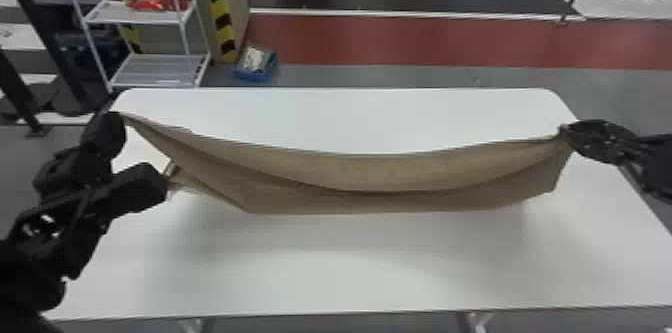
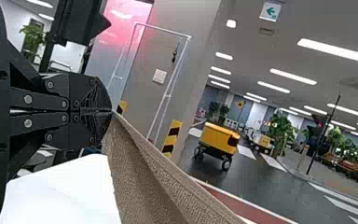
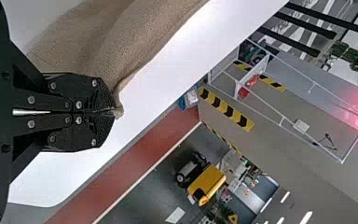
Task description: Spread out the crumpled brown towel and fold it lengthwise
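Note:
The brown towel (image 1: 390, 172) hangs in a long sagging swag between both grippers, its upper edge curving down over the white table (image 1: 350, 267). My left gripper (image 1: 120, 116) holds its left corner, and my right gripper (image 1: 564, 131) pinches the right corner. In the left wrist view, the left gripper (image 2: 111, 111) is shut on a corner of the towel (image 2: 144, 172). The right wrist view has the right gripper (image 3: 114, 111) shut on a small bunched tip of the towel (image 3: 116, 51). Whether the hanging lower edge touches the table I cannot tell.
Behind the table's far left corner stands a white wire shelf (image 1: 160, 69) with a red item (image 1: 160, 3) on it. A blue bin (image 1: 255, 74) sits on the floor beside a post with yellow and black stripes (image 1: 218, 7).

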